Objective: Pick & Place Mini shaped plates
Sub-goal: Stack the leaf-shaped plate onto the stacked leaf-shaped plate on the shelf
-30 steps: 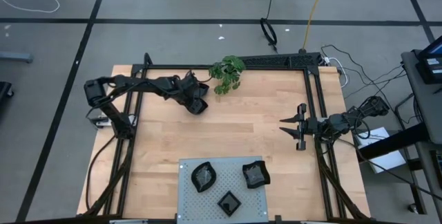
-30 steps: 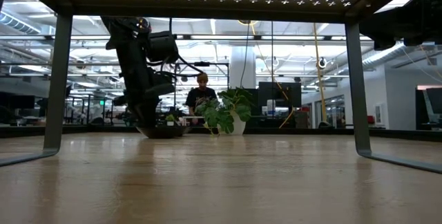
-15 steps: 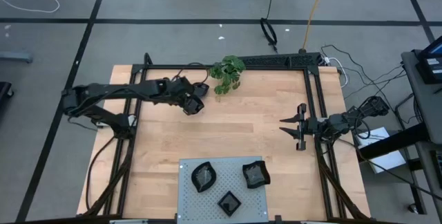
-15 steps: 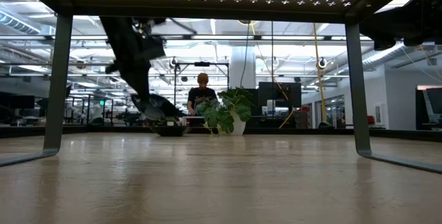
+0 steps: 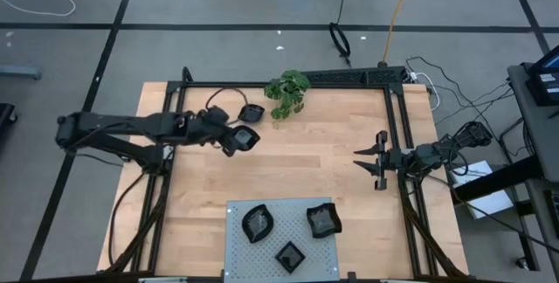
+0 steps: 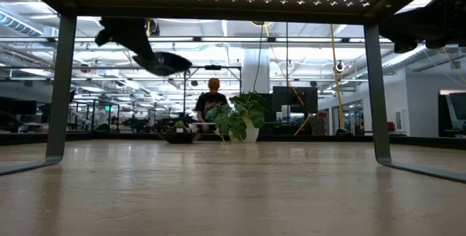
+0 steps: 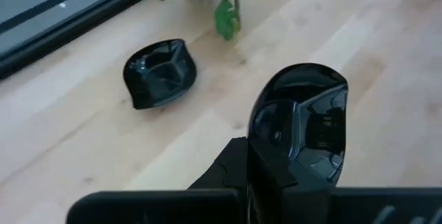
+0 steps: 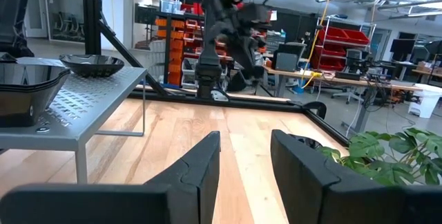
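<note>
My left gripper (image 5: pixel 232 138) is shut on a small glossy black plate (image 5: pixel 246 139), held well above the table (image 6: pixel 164 63) a little left of the plant. A second black plate (image 5: pixel 251 111) rests flat on the wood beside the green plant (image 5: pixel 286 93); it also shows in the left wrist view (image 7: pixel 160 73). Three more black plates (image 5: pixel 257 222) lie on the grey perforated panel (image 5: pixel 236 257) at the near edge. My right gripper (image 5: pixel 376 159) waits open at the table's right side, with nothing between its fingers (image 8: pixel 200 165). My left gripper pinches the plate by the rim on the side nearest the wrist (image 7: pixel 266 162), between its two fingers. The fingers slant down from the table's left side. The plate is lifted clear of the table and sticks out beyond the fingertips, tilted, its hollow showing.
A black metal frame (image 5: pixel 288 82) runs along the table's far, left and right sides. The grey panel stands on legs over the near middle (image 6: pixel 62 83). Bare wood lies between the panel and the plant. A person (image 6: pixel 212 97) sits beyond the far edge.
My left gripper has risen from the table beside the plant and drawn back toward the table's left edge, staying shut on the plate. The plate has been lifted clear of the wood; the second plate has stayed beside the plant.
</note>
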